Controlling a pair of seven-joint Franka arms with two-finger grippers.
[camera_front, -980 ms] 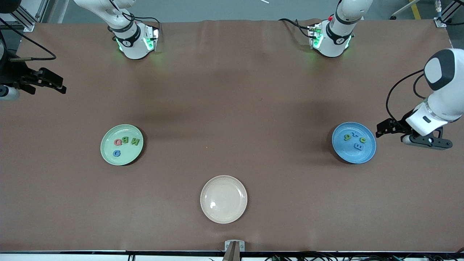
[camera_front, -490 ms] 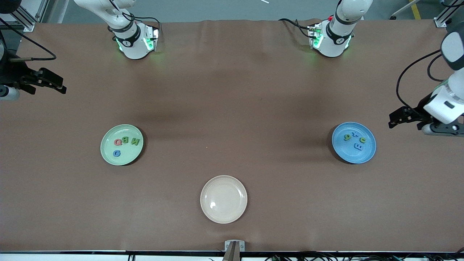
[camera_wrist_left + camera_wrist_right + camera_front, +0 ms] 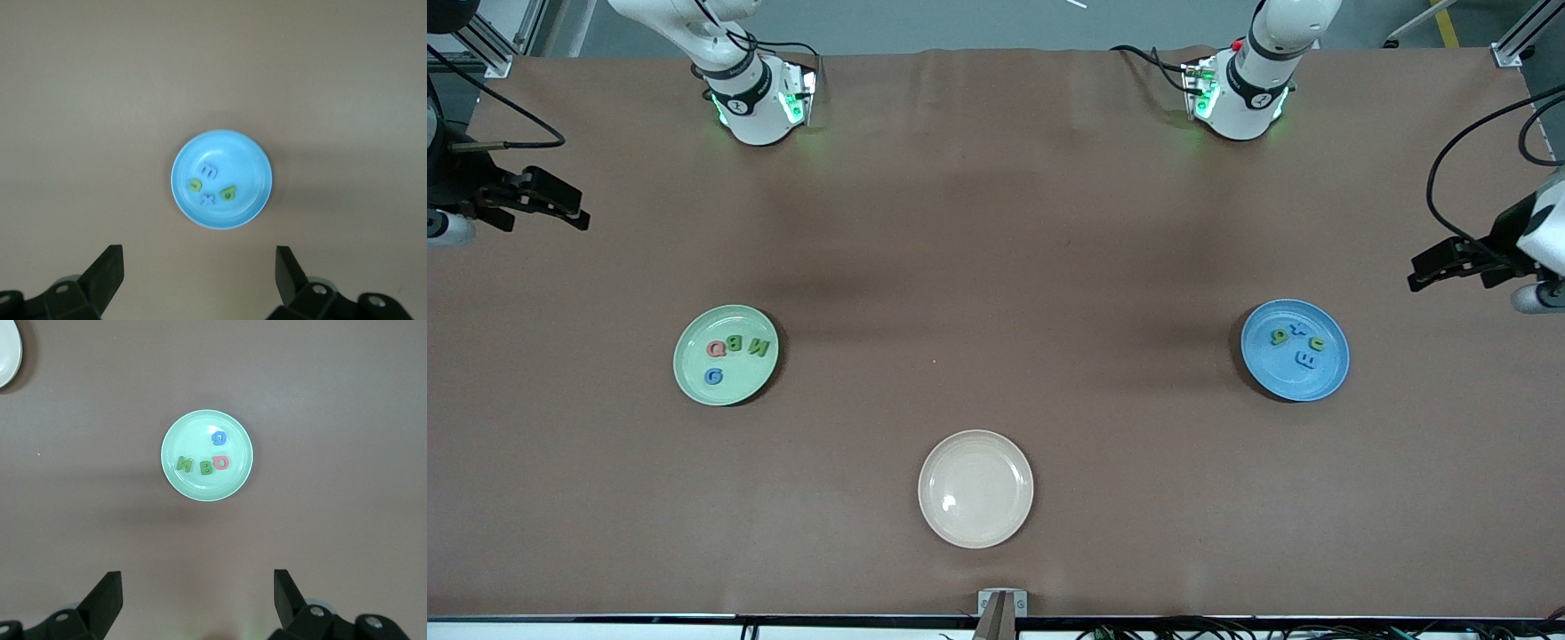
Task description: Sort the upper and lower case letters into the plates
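Left gripper (image 3: 1449, 265): fingers (image 3: 107, 270) spread wide, empty, up over the left arm's end of the table.
Right gripper (image 3: 538, 206): fingers (image 3: 110, 593) spread wide, empty, waiting over the right arm's end.
Blue plate (image 3: 1325, 378): toward the left arm's end; four small letters (image 3: 1298, 345) inside.
Green plate (image 3: 694, 378): toward the right arm's end; four letters (image 3: 734, 351) inside.
Cream plate (image 3: 975, 489): between both, nearest the front camera.

You see a brown-covered desk (image 3: 996, 249), grey floor (image 3: 960, 22) past its edge, and aluminium framing (image 3: 494, 40) at one corner.
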